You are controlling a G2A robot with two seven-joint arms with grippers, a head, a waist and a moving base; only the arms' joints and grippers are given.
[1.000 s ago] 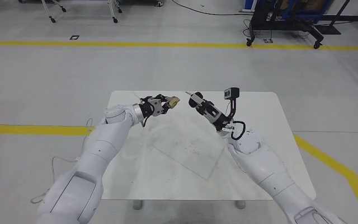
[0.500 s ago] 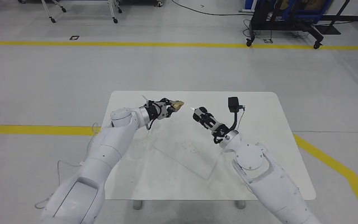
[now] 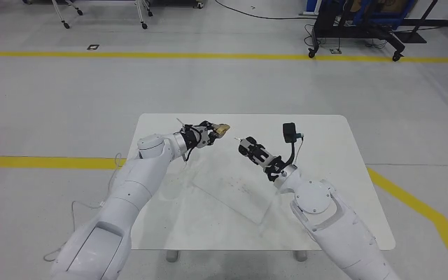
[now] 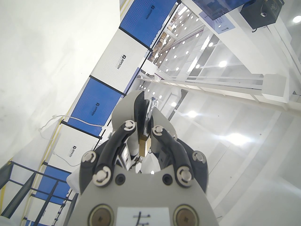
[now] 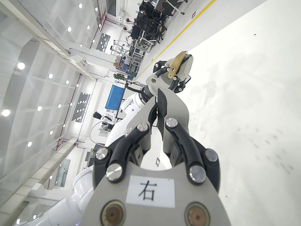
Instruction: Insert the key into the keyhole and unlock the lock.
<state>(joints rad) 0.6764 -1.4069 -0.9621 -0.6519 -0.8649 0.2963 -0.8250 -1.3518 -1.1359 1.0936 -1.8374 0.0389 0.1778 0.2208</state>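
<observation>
Above the back middle of the white table [image 3: 329,122], my left gripper [image 3: 212,131] is shut on a brass padlock [image 3: 222,129]. In the left wrist view the padlock's brass body [image 4: 144,145] sits between the fingers, with its silver shackle [image 4: 150,109] toward the fingertips. My right gripper [image 3: 242,144] is just to the padlock's right, shut on a small key [image 3: 234,139] whose tip points at the lock. In the right wrist view the padlock [image 5: 176,63] shows its keyhole face beyond my shut right gripper [image 5: 157,98]. The key is mostly hidden between the pads.
Faint lines and smudges mark the middle of the table under both arms. Grey floor with yellow lines surrounds the table, and carts stand far behind.
My right gripper with the key has moved nearer and down, then left toward the padlock. The left gripper with the padlock has shifted slightly right.
</observation>
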